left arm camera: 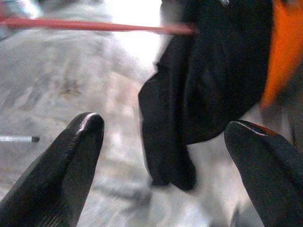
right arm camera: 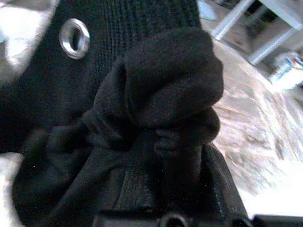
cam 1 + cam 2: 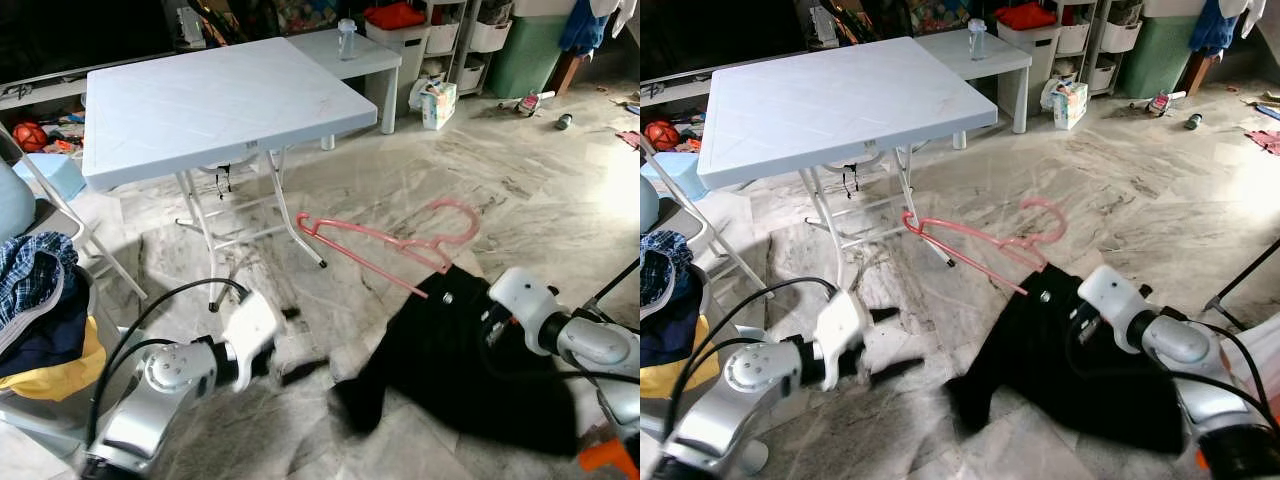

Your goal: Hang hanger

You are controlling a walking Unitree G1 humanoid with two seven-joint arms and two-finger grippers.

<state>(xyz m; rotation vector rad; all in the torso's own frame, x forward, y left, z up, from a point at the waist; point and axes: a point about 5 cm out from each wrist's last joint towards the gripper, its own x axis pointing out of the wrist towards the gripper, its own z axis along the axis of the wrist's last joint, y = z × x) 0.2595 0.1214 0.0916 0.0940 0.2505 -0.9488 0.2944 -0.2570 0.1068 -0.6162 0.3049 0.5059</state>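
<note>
Two claws share this: the right claw (image 3: 480, 330) pinches the black garment (image 3: 450, 370) carrying the pink hanger (image 3: 385, 240); the left claw (image 1: 165, 156), spread, should steady the cloth's hem at nine o'clock.

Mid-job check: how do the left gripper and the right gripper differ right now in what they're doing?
The left gripper is open and holds nothing; the right gripper is buried in the black garment, bunched fabric wrapped around it.

The left gripper hangs apart from the garment, pointing toward its drooping end; the right gripper is up at the end where the pink hanger pokes out.

Both are held low over the marble floor.
</note>
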